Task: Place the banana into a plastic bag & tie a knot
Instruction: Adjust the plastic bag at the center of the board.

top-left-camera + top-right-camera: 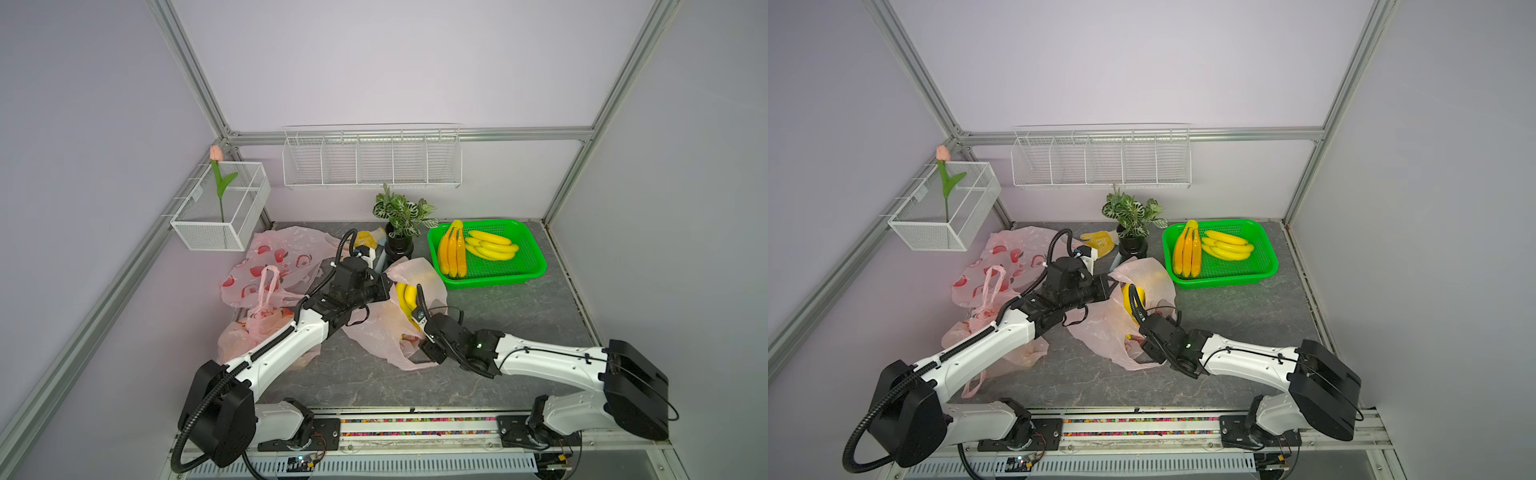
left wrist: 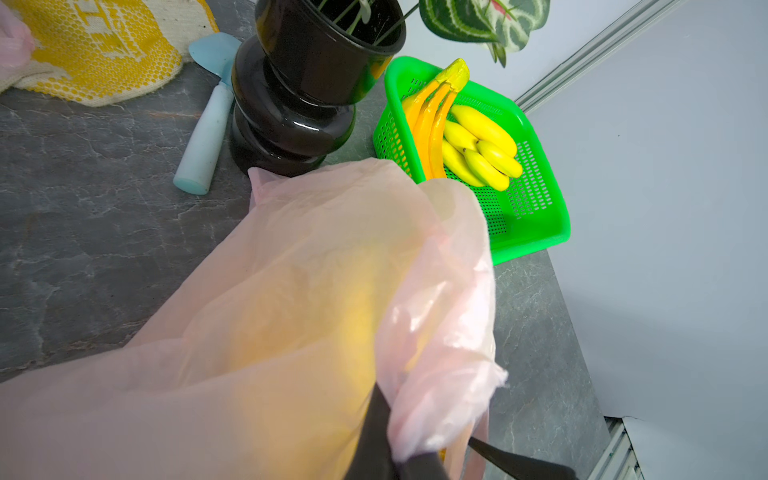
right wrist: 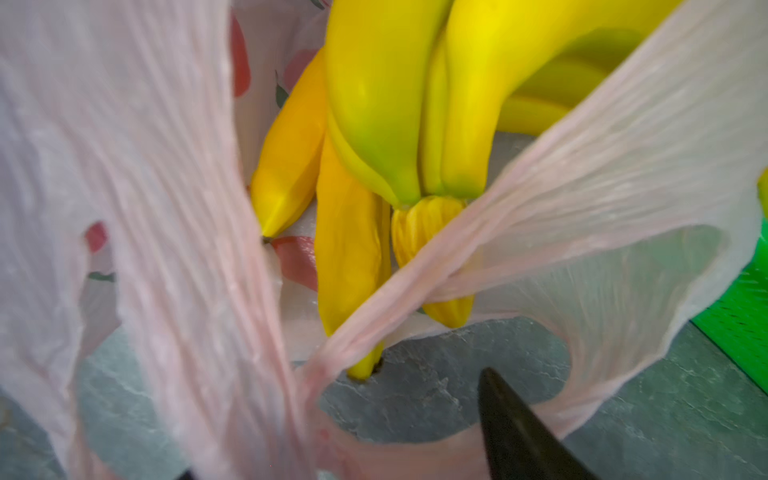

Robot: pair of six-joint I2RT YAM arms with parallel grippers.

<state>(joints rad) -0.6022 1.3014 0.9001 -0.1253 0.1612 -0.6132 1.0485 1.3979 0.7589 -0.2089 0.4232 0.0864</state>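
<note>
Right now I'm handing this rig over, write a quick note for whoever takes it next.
Left gripper: shut on the pink plastic bag at its rim, holding it up.
Right gripper: open, a bag handle running between its jaws.
Bananas: inside the bag.
Done: bananas bagged.
Left: gather the handles and tie the knot; no knot yet.

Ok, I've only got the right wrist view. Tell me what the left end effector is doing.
Observer: The left end effector is shut on the rim of the pink bag, holding it up beside the black pot.
Operator: Report what's left to pack.
Observer: The green basket holds an orange bunch and a yellow bunch.
Operator: List other bags.
Observer: A fruit-printed bag lies spread beyond the left arm.
</note>
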